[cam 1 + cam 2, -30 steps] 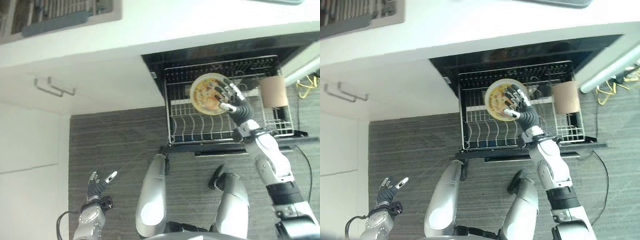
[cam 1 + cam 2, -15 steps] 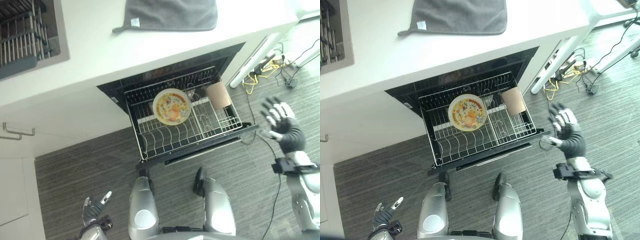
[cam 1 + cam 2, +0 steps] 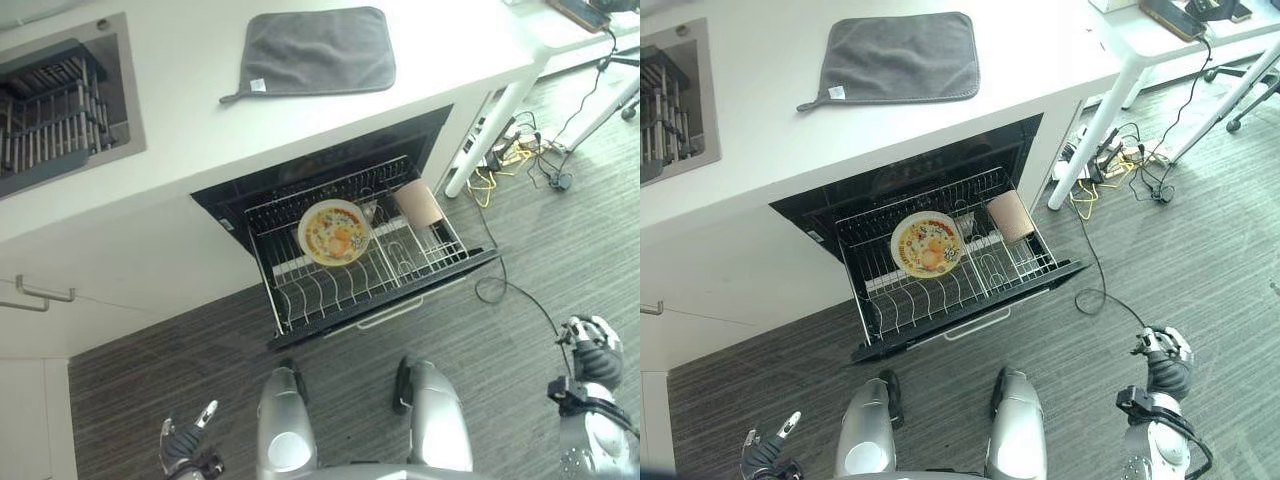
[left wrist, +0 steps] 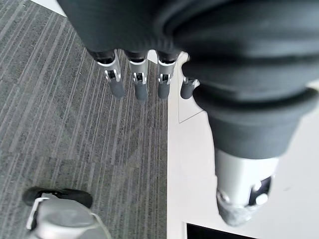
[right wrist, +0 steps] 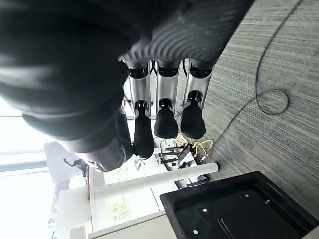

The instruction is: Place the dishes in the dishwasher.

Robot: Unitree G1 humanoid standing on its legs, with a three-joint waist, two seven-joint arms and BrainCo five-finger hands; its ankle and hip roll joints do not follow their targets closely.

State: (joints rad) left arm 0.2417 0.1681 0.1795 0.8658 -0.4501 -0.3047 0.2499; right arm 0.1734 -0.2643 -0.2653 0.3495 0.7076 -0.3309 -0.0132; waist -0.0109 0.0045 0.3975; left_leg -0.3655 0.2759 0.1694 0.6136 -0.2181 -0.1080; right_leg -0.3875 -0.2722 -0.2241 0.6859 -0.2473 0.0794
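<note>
Since half a second ago the right hand [image 3: 1168, 362] has dropped from beside the rack to low over the grey striped floor [image 3: 1200, 250], well clear of the dishwasher, and a second ago that same hand was on the plate. Its fingers [image 5: 164, 107] hang loosely bent and hold nothing; past them the right wrist view shows the dark edge of the dishwasher door [image 5: 239, 204]. The left hand [image 3: 185, 443] hangs low at the robot's left side, fingers [image 4: 137, 82] extended and relaxed, empty, over the floor beside a white cabinet front [image 4: 199, 164]. Further out stands the open dishwasher [image 3: 330, 180] under the white counter, with its silver wire lower rack [image 3: 330, 285] pulled out over the floor. In the rack the round yellow plate with a colourful cartoon print [image 3: 333, 232] lies flat on top of the tines near the rack's middle, its printed face turned upward. To the right of it in the same rack, near the back right corner, lies a tan cylindrical cup [image 3: 419, 202] on its side. Beyond, on the white countertop [image 3: 200, 120], a grey square cloth mat [image 3: 310, 52] lies flat, and at the far left a sunken steel sink [image 3: 125, 80] holds a dark wire drying rack [image 3: 50, 110].
</note>
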